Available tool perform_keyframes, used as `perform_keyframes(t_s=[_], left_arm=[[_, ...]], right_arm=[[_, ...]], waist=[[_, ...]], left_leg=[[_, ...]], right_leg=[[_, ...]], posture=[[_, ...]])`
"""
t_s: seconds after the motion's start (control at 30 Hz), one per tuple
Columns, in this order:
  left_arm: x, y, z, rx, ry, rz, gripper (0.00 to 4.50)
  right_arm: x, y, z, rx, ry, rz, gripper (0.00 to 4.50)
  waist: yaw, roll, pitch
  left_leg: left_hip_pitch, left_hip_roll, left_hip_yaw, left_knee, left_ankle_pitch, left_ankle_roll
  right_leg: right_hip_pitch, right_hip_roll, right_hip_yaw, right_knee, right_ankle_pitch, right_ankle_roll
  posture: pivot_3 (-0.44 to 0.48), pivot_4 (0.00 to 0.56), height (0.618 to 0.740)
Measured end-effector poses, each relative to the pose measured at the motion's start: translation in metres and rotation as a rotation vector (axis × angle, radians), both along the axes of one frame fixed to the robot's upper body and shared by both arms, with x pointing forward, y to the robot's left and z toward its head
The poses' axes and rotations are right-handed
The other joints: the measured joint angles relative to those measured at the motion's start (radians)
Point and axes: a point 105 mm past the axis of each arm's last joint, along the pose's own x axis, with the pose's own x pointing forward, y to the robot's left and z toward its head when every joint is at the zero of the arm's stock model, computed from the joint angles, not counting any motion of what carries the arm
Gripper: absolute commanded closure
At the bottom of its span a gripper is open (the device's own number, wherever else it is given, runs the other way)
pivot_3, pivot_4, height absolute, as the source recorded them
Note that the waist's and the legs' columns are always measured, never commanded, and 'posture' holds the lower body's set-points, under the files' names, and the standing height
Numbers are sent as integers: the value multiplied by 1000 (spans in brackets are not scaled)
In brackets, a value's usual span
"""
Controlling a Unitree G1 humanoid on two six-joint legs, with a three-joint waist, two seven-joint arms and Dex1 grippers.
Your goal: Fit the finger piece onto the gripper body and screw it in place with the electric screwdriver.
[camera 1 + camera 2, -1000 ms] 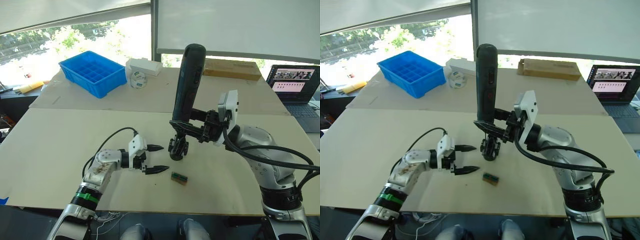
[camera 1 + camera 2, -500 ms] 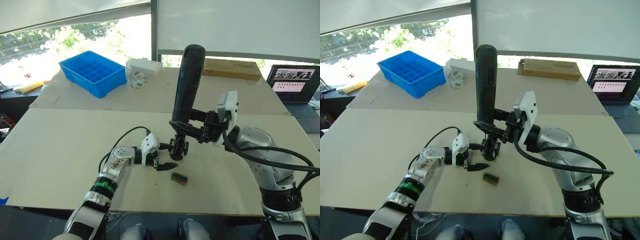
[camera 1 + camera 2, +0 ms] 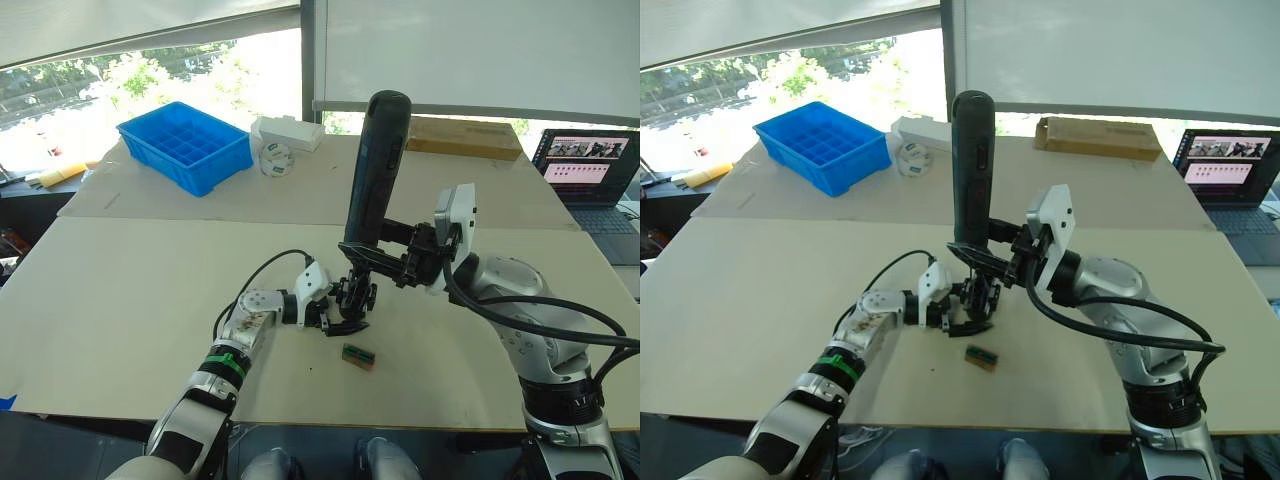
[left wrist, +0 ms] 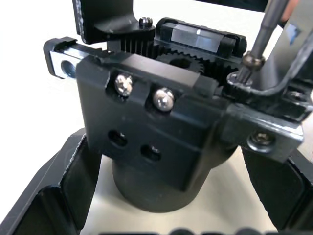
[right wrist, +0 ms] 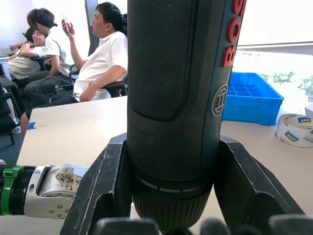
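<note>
The gripper body point(image 3: 355, 300) stood upright on the counter point(image 3: 120, 290), near its front edge. The left gripper point(image 3: 340, 312) had its fingers point(image 4: 73, 181) apart on either side of the body's round base; from the wrist view they looked close to the base, but contact could not be made out. The right gripper point(image 3: 372, 258) was clamped on the screwdriver point(image 3: 374, 165), which stood nearly upright right above the body. The bit point(image 4: 261, 34) came down onto a screw point(image 4: 250, 59) at the body's top edge. Two silver screws point(image 4: 144, 91) sat on the body's facing side, with gear teeth behind them. The finger piece could not be picked out as separate; it may have been already on the body.

A small green-and-tan block point(image 3: 359, 356) lay on the counter just in front of the body. A blue bin point(image 3: 186, 143), a tape roll point(image 3: 273, 160) and a white box point(image 3: 290, 130) sat well behind the body, to its left. A cardboard box point(image 3: 462, 138) lay behind it to the right, and a laptop point(image 3: 590, 180) far right. Seated people point(image 5: 63, 54) showed in the right wrist view.
</note>
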Motion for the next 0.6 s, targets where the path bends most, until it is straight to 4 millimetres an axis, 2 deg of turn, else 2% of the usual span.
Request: perform_keyframes(t_s=[0.07, 0.1, 0.6], left_arm=[[1, 3, 0, 14, -12, 4, 2064], [1, 3, 0, 15, -16, 3, 2143], [1, 3, -1, 20, -29, 3, 2142]], right_arm=[[-1, 0, 1, 2, -7, -1, 2581], [-1, 0, 2, 2, -11, -1, 2581], [-2, 2, 0, 2, -6, 6, 2581]], waist=[[0, 0, 0], [0, 0, 0], [0, 0, 0]], left_leg=[[0, 0, 0, 0, 0, 0], [0, 0, 0, 0, 0, 0], [0, 0, 0, 0, 0, 0]], right_leg=[[0, 0, 0, 0, 0, 0], [0, 0, 0, 0, 0, 0], [0, 0, 0, 0, 0, 0]], posture=[[0, 150, 740], [0, 150, 740], [0, 150, 740]])
